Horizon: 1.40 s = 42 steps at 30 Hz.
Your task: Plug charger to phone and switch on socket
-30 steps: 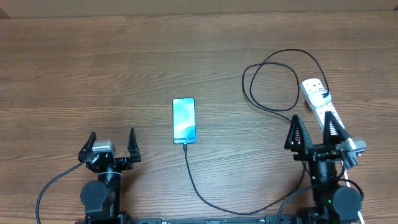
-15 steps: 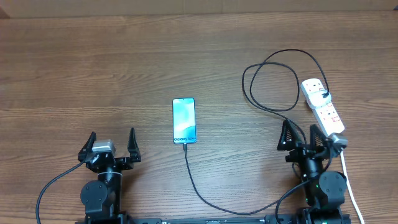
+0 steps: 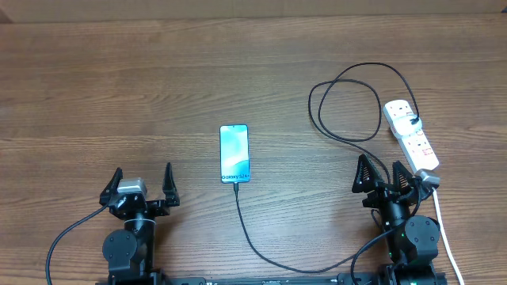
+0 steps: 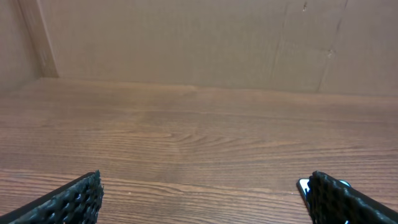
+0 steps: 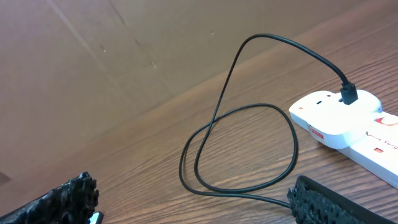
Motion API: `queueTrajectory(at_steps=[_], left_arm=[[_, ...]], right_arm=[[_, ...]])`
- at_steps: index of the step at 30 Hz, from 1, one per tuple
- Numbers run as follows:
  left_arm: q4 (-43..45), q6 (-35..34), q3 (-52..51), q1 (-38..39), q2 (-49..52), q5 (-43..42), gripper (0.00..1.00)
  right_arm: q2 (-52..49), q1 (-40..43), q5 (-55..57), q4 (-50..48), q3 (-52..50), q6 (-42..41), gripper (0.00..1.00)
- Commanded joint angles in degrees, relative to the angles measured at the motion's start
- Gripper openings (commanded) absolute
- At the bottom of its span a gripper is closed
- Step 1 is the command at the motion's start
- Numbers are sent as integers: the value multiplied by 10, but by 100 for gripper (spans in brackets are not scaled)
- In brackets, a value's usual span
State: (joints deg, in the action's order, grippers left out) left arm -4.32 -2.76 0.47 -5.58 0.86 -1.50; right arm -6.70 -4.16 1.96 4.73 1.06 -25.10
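The phone [image 3: 234, 153] lies screen up in the middle of the table, with the black charger cable [image 3: 253, 237] joined to its near end. The cable loops [image 3: 346, 111] at the right and its plug [image 3: 413, 121] sits in the far end of the white socket strip [image 3: 410, 134]; the strip also shows in the right wrist view [image 5: 348, 124]. My left gripper [image 3: 142, 183] is open and empty at the near left. My right gripper [image 3: 383, 175] is open and empty just near the strip's near end. A corner of the phone [image 4: 303, 185] peeks beside my left gripper's right finger.
The strip's white cord [image 3: 444, 237] runs to the near right edge past my right arm. A brown cardboard wall [image 4: 199, 37] stands along the table's far side.
My right gripper has come down closer to the table. The left arm, phone and cable have not moved.
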Motion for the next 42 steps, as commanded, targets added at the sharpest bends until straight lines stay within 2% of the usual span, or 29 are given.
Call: queueTrajectory(at_steps=[1, 9, 19, 21, 25, 27, 36, 42], left_arm=[[-1, 11, -2, 4, -6, 0, 100], [-1, 11, -2, 4, -6, 0, 99], [-1, 11, -2, 4, -6, 0, 100], [-1, 11, -2, 4, -6, 0, 100], [-1, 11, -2, 4, -6, 0, 99], [-1, 11, -2, 4, -6, 0, 99], [-1, 11, -2, 4, -6, 0, 100], [-1, 11, -2, 4, -6, 0, 100]], right_arm=[[1, 0, 5, -1, -6, -2, 100], [59, 12, 5, -1, -6, -2, 100], [65, 155, -20, 1, -6, 1, 100], [65, 164, -21, 1, -6, 45, 100], [65, 151, -20, 1, -6, 159, 100], [65, 144, -21, 1, -6, 190, 100], [65, 95, -20, 1, -6, 195, 100], [65, 60, -20, 1, -6, 248, 100]])
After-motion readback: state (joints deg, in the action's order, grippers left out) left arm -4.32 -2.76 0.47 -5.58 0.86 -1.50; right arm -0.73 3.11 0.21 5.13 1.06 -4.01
